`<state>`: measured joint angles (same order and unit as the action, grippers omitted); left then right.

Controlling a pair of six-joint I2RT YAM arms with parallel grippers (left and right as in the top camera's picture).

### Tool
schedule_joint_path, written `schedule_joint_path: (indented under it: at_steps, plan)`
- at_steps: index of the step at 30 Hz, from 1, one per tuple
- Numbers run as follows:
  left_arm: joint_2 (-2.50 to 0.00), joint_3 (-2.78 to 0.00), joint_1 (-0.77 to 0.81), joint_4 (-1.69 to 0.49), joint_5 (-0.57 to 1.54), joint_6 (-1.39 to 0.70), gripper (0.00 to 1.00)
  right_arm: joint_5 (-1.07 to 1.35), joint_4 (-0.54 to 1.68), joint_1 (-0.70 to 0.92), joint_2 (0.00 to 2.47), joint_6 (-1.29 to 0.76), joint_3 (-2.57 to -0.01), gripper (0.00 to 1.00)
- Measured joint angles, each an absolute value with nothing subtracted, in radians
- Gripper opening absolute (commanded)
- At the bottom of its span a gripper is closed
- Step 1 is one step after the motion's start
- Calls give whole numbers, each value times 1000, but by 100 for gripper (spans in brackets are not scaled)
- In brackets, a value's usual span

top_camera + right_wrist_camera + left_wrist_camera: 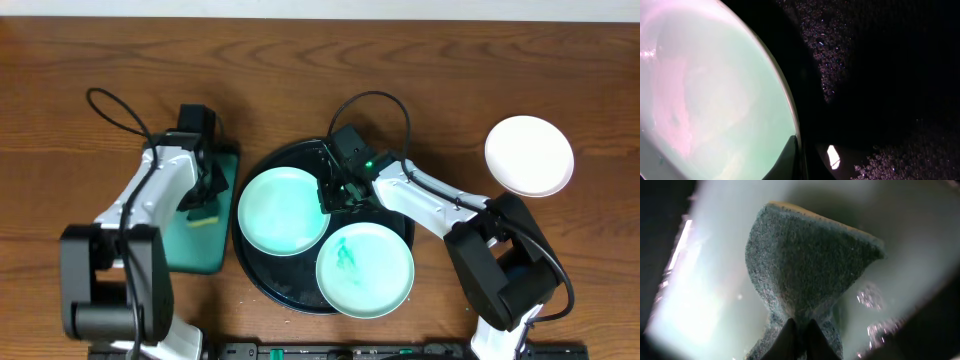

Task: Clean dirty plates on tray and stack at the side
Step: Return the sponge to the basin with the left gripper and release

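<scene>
One sponge (805, 260) tight in left pincer (799, 329); right pincer (336, 196) at plate (715, 90) rim, grip unclear.

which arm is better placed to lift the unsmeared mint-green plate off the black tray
Right: the right pincer sits at the rim of the unsmeared round mint-green plate on the round black tray, with the round white plate lying nearer it. The left pincer holds a green sponge over the rectangular teal tray.
</scene>
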<state>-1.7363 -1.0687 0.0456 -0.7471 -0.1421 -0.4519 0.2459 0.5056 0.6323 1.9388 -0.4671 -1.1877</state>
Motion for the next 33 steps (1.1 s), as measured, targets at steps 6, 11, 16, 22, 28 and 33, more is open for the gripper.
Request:
schedule_joint_path:
  at_steps: [6,11,16,22,28,33]
  plan:
    - [-1764,-1068,46,-736,-144,-451,17,246,506,632,1939,-467,-1188,1]
    - [-1764,-1068,46,-738,-149,-453,56,245,506,632,1939,-467,-1188,1]
    - [-1747,-1068,46,-769,-149,-465,64,245,505,632,1939,-467,-1188,1]
    - [-1594,-1068,47,-847,-150,-481,79,248,496,632,1939,-467,-1188,2]
    - [-1390,-1068,49,-932,-125,-499,80,331,489,596,1940,-498,-1187,2]
    - [-1282,-1068,49,-973,-72,-501,80,469,489,537,1940,-518,-1186,1]
